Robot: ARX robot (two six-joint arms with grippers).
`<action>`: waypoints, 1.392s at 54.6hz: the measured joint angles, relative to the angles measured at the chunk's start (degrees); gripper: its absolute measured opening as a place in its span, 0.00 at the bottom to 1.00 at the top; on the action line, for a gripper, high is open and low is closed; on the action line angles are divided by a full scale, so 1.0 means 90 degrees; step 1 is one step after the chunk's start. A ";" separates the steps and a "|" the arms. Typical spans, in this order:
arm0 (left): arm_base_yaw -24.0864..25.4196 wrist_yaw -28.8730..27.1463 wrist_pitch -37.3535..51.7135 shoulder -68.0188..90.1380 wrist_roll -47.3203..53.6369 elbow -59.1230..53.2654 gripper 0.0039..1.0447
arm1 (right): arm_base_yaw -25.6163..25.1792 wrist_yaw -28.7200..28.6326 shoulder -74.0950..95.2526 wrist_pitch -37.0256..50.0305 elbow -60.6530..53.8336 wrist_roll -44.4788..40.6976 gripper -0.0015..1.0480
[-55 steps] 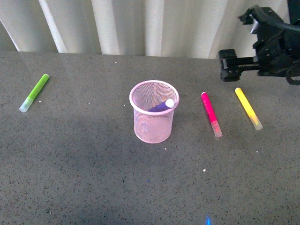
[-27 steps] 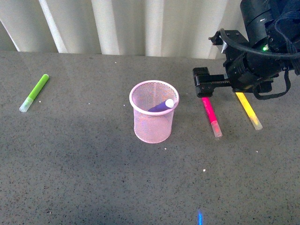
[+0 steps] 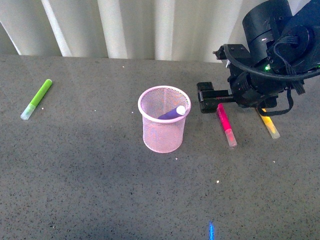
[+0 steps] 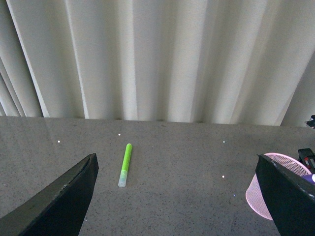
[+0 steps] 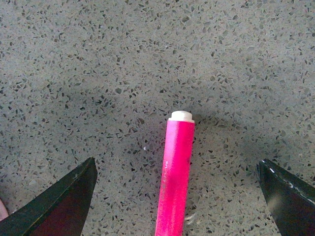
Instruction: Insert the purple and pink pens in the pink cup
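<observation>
Nearest you on the grey speckled table (image 3: 100, 190) stands the pink cup (image 3: 164, 131), upright, with the purple pen (image 3: 171, 113) already inside, leaning against the right of its rim with the pale end up. Just right of the cup, and apart from it, the pink pen (image 3: 224, 121) lies flat with its clear cap towards you. Further right, your arm partly hides the yellow marker (image 3: 270, 126). Your right gripper (image 3: 206, 98) hangs over the pink pen's far end. In its wrist view the jaws are spread wide to either side of the barrel and grasp nothing, though you cannot tell how close they are to the table. Your left gripper (image 4: 177, 201) is also spread and holds nothing. The green marker (image 3: 36, 99) lies far left, before the pale curtain (image 3: 135, 27).
</observation>
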 joint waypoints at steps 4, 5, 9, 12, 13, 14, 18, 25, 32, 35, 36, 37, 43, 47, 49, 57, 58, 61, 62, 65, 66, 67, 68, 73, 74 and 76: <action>0.0000 0.0000 0.0000 0.0000 0.0000 0.0000 0.94 | 0.0015 -0.0015 0.0073 0.0211 -0.0005 -0.0022 0.93; 0.0000 -0.0002 0.0000 0.0000 0.0000 0.0000 0.94 | 0.0017 0.0002 0.0083 0.0272 -0.0012 -0.0036 0.93; 0.0000 0.0000 0.0000 0.0000 0.0000 0.0000 0.94 | 0.0044 0.0066 0.0138 0.0476 -0.0019 -0.0073 0.93; 0.0000 -0.0002 0.0000 0.0000 0.0000 0.0000 0.94 | 0.0058 0.0134 0.0189 0.0600 -0.0032 -0.0119 0.93; 0.0000 0.0000 0.0000 0.0000 0.0000 0.0000 0.94 | 0.0066 0.0153 0.0204 0.0607 -0.0032 -0.0129 0.93; 0.0000 0.0000 0.0000 0.0000 0.0000 0.0000 0.94 | 0.0070 0.0175 0.0221 0.0619 -0.0036 -0.0146 0.93; 0.0000 0.0000 0.0000 0.0000 0.0000 0.0000 0.94 | 0.0073 0.0197 0.0265 0.0627 -0.0041 -0.0158 0.88; 0.0000 0.0000 0.0000 0.0000 0.0000 0.0000 0.94 | 0.0044 0.0189 0.0308 0.0619 -0.0041 -0.0163 0.73; 0.0000 0.0000 0.0000 0.0000 0.0000 0.0000 0.94 | -0.0019 0.0170 0.0311 0.0593 -0.0041 -0.0160 0.54; 0.0000 0.0000 0.0000 0.0000 0.0000 0.0000 0.94 | -0.0058 0.0177 0.0311 0.0593 -0.0041 -0.0160 0.42; 0.0000 0.0000 0.0000 0.0000 0.0000 0.0000 0.94 | -0.0063 0.0180 0.0311 0.0593 -0.0041 -0.0160 0.41; 0.0000 0.0000 0.0000 0.0000 0.0000 0.0000 0.94 | -0.0070 0.0182 0.0311 0.0595 -0.0041 -0.0160 0.37; 0.0000 0.0000 0.0000 0.0000 0.0000 0.0000 0.94 | -0.0083 0.0165 0.0311 0.0622 -0.0041 -0.0163 0.16; 0.0000 0.0000 0.0000 0.0000 0.0000 0.0000 0.94 | -0.0100 0.0131 0.0311 0.0648 -0.0041 -0.0158 0.12; 0.0000 0.0000 0.0000 0.0000 0.0000 0.0000 0.94 | -0.0109 0.0119 0.0308 0.0673 -0.0049 -0.0153 0.11; 0.0000 0.0000 0.0000 0.0000 0.0000 0.0000 0.94 | -0.0158 -0.0107 0.0243 0.1005 -0.0216 0.0034 0.11; 0.0000 0.0000 0.0000 0.0000 0.0000 0.0000 0.94 | -0.0172 -0.0175 0.0206 0.1132 -0.0274 0.0090 0.11; 0.0000 0.0000 0.0000 0.0000 0.0000 0.0000 0.94 | -0.0202 -0.0313 0.0109 0.1423 -0.0415 0.0272 0.11; 0.0000 0.0000 0.0000 0.0000 0.0000 0.0000 0.94 | -0.0219 -0.0325 0.0029 0.1603 -0.0508 0.0362 0.11; 0.0000 0.0000 0.0000 0.0000 0.0000 0.0000 0.94 | -0.0245 -0.0347 -0.0165 0.1996 -0.0724 0.0520 0.11; 0.0000 0.0000 0.0000 0.0000 0.0000 0.0000 0.94 | -0.0250 -0.0369 -0.0228 0.2113 -0.0787 0.0561 0.11; 0.0000 0.0000 0.0000 0.0000 0.0000 0.0000 0.94 | -0.0262 -0.0425 -0.0369 0.2368 -0.0935 0.0656 0.11; 0.0000 0.0000 0.0000 0.0000 0.0000 0.0000 0.94 | -0.0270 -0.0466 -0.0442 0.2504 -0.1018 0.0702 0.11; 0.0000 -0.0002 0.0000 0.0000 0.0000 0.0000 0.94 | -0.0291 -0.0580 -0.1180 0.3594 -0.1734 0.0935 0.11; 0.0000 -0.0002 0.0000 0.0000 0.0000 0.0000 0.94 | -0.0291 -0.0614 -0.1392 0.3869 -0.1923 0.0986 0.11; 0.0000 0.0000 0.0000 0.0000 0.0000 0.0000 0.94 | -0.0289 -0.0699 -0.1821 0.4401 -0.2295 0.1071 0.11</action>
